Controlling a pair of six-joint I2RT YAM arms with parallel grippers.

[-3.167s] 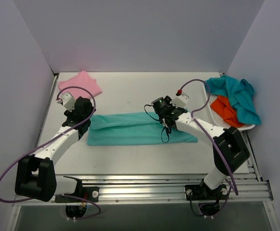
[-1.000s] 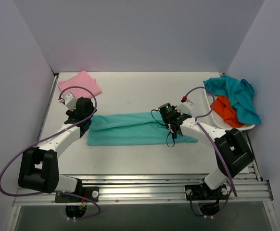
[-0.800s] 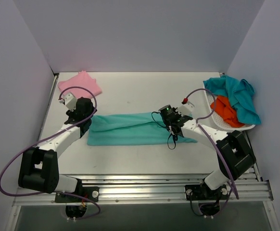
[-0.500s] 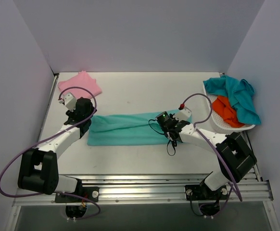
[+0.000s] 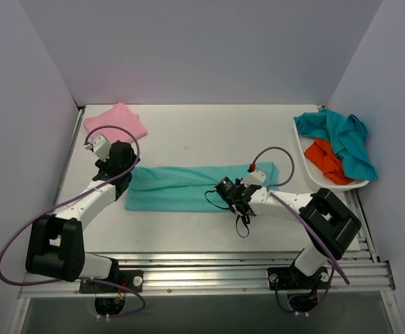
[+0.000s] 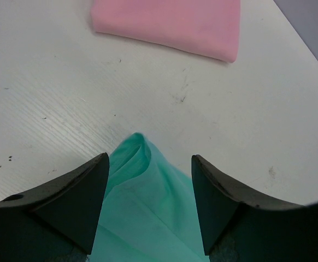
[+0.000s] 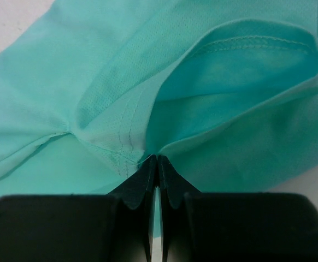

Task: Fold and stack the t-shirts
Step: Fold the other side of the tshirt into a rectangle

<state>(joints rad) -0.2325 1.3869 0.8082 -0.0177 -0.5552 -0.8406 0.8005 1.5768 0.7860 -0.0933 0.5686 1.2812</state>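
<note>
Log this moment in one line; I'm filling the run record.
left claw: open, straddling sea-green t-shirt | right claw: shut on it | pink t-shirt: folded, far left

Table (image 5: pixel 188 132) w/ green tee (image 5: pixel 175 188), pink tee (image 5: pixel 115 122), tray (image 5: pixel 310 165)

The plain sea-green cloth t-shirt (image 5: pixel 181 188) was one even mint shade, the folded pink cloth t-shirt (image 5: pixel 115 122) likewise unpatterned. The crumpled teal cloth t-shirt (image 5: pixel 342 132) and orange cloth t-shirt (image 5: pixel 326 158) were solid-coloured; the plastic tray (image 5: pixel 307 156), white.

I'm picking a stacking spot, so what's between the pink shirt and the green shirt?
Just bare table, no objects; the left wrist view shows it between the pink shirt and green shirt.
</note>
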